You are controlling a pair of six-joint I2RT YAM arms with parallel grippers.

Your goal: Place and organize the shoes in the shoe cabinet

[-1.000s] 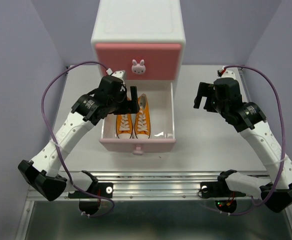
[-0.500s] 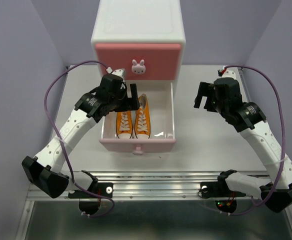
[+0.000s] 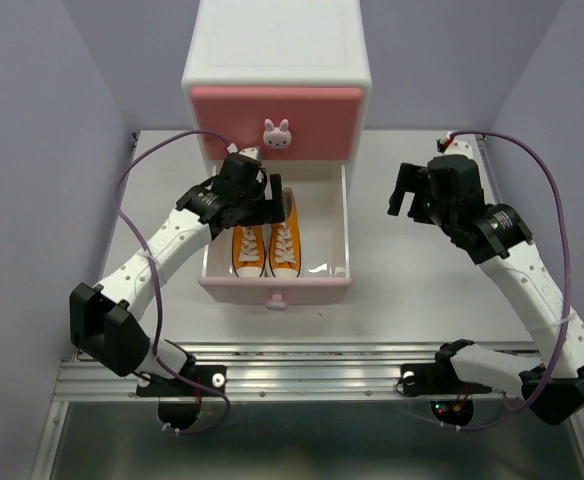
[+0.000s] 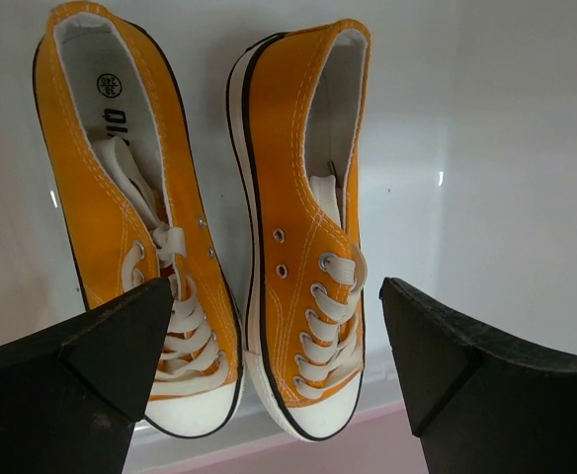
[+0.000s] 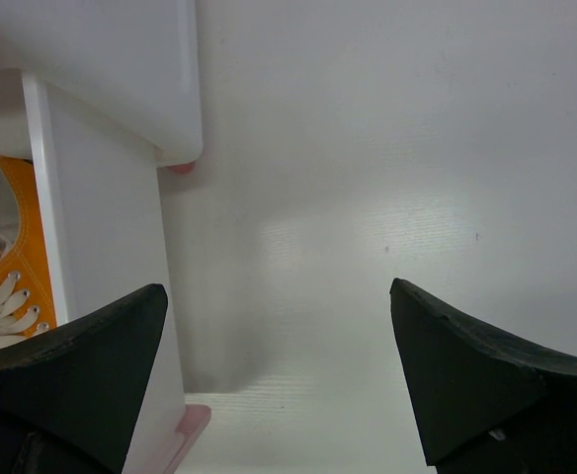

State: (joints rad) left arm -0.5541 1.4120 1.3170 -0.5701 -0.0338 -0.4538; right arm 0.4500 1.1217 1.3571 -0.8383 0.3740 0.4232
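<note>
The white table carries the shoe cabinet at its far side, a white chest whose upper drawer is shut, pink front facing the arms. The lower drawer is pulled out toward the near edge, its right side bare. The two orange sneakers lie side by side near the drawer's middle, toes toward the pink front wall and heels toward the cabinet. The wrist view shows the one nearer the drawer's middle rolled partly onto its side, its sole edge turned toward its mate. The left arm reaches in from the left, and the left gripper hangs over the heel end of the pair with its jaws spread wide, holding nothing and apart from the shoes. The right gripper hovers over bare table to the right of the drawer, jaws likewise wide apart and empty. A white bunny knob sits on the upper drawer, and one pink foot shows under the cabinet's corner.
</note>
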